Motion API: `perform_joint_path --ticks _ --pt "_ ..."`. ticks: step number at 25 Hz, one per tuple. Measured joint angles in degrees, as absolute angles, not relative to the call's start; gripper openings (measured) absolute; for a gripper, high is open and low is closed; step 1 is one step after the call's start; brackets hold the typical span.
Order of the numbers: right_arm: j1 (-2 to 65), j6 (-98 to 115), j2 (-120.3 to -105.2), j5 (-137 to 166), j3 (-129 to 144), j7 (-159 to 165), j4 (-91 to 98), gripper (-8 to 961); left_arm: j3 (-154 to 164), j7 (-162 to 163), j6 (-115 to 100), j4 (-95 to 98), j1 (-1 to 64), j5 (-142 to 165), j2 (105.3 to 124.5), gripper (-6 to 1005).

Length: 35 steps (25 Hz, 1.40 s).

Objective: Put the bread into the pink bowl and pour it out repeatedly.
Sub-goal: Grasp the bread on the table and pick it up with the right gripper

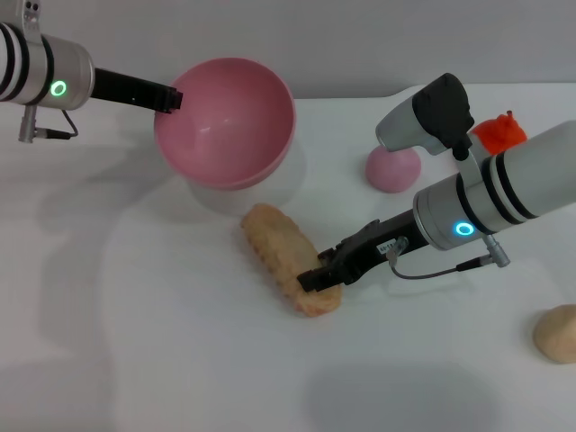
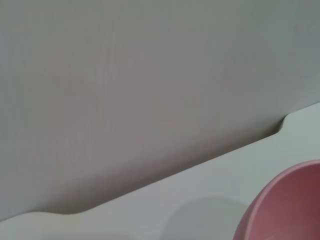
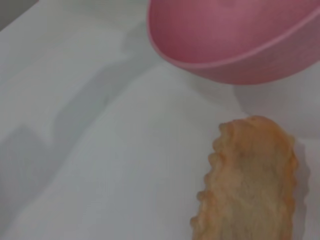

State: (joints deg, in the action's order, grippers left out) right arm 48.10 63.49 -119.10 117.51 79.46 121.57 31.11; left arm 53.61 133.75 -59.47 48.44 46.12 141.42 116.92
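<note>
The pink bowl [image 1: 225, 121] is held tilted and empty at its rim by the left gripper [image 1: 169, 98], while the bread [image 1: 288, 257], lying on the table [image 1: 135, 342] just beside it, has the right gripper at its near end, reloading still to be done

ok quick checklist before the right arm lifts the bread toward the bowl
1. Right claw at the near end of the bread: ok.
2. Grip closed firmly on the bread: cannot tell, fingers hidden against the loaf.
3. Bread lying flat on the table, outside the bowl: ok.
4. Left claw on the rim of the pink bowl: ok.
5. Bowl level to receive the bread: not ok, it is tilted with its mouth toward the bread.
6. Bowl inside free of other items: ok.
</note>
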Motion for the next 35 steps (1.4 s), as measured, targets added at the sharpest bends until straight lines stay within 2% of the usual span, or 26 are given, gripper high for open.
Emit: perform_joint_path --ticks 5,16,21,32,35 --pt "48.03 63.38 -119.13 117.51 79.46 121.61 31.14 549 53.6 133.39 -59.51 48.44 46.06 141.41 117.06 46" --pt "47.71 61.91 -119.26 117.63 82.32 121.14 31.89 384 53.6 133.16 -59.59 48.83 45.87 141.42 117.11 45" --pt "47.71 61.18 -119.27 117.59 83.39 121.29 32.33 333 53.6 133.15 -59.6 48.96 45.77 141.42 117.16 46" --pt "47.72 60.97 -119.27 117.52 83.82 121.3 32.35 285 53.6 133.15 -59.59 49.04 45.78 141.42 117.15 45" --pt "47.72 60.97 -119.27 117.5 83.88 121.3 32.34 239 53.6 133.15 -59.58 49.04 45.79 141.42 117.15 45"
